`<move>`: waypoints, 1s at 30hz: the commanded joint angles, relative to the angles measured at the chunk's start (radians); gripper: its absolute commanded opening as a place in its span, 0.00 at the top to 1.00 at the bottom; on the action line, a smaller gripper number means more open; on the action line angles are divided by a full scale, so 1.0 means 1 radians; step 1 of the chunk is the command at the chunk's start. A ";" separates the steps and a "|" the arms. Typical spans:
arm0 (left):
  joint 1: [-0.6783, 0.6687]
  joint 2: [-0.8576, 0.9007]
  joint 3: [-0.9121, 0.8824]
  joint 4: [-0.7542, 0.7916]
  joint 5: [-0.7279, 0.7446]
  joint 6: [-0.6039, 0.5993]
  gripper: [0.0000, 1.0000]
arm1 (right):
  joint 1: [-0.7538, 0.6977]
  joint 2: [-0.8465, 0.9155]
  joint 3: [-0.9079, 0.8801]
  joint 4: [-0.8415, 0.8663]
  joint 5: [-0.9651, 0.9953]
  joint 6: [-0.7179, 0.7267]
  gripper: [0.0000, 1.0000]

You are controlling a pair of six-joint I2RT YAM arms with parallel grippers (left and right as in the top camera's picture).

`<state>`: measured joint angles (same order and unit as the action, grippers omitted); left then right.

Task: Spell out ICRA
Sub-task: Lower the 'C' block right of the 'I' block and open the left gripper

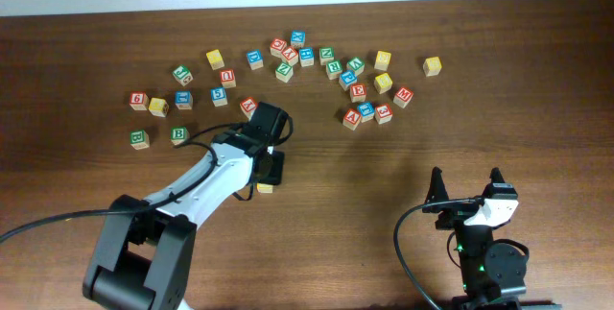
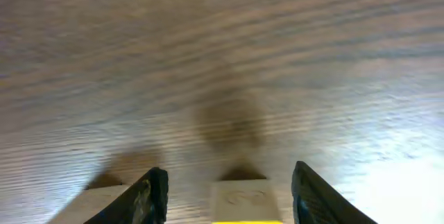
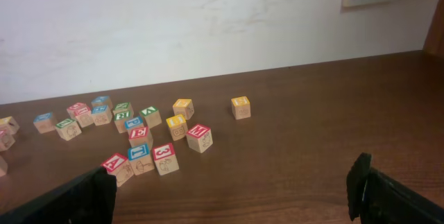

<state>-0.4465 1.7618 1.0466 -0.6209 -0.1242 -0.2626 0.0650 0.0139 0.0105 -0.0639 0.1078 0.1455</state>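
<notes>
Black-fingered left hand (image 2: pixel 229 182) and right hand (image 1: pixel 466 178) cap white-shelled arms (image 1: pixel 206 180) trailing black cables (image 1: pixel 408 252).

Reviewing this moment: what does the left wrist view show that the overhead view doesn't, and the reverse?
Only the left wrist view: the left gripper has its fingers standing either side of the yellow-faced cube, with a gap on each side, so it is not clamped. Only the overhead view: the scattered letter cubes across the far side, and the right gripper, open, near the front edge. Both: the yellow-faced cube and the wooden table.
</notes>
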 commanded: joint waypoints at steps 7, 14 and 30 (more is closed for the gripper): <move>0.000 0.011 0.017 -0.063 0.121 -0.014 0.53 | -0.008 -0.008 -0.005 -0.008 0.009 -0.007 0.02; 0.000 0.011 0.017 -0.117 0.119 -0.014 0.70 | -0.008 -0.008 -0.005 -0.008 0.009 -0.007 0.02; 0.000 0.011 0.017 -0.121 -0.056 -0.134 0.78 | -0.008 -0.008 -0.005 -0.008 0.009 -0.007 0.02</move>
<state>-0.4473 1.7618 1.0473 -0.7364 -0.1478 -0.3416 0.0650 0.0139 0.0105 -0.0639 0.1078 0.1455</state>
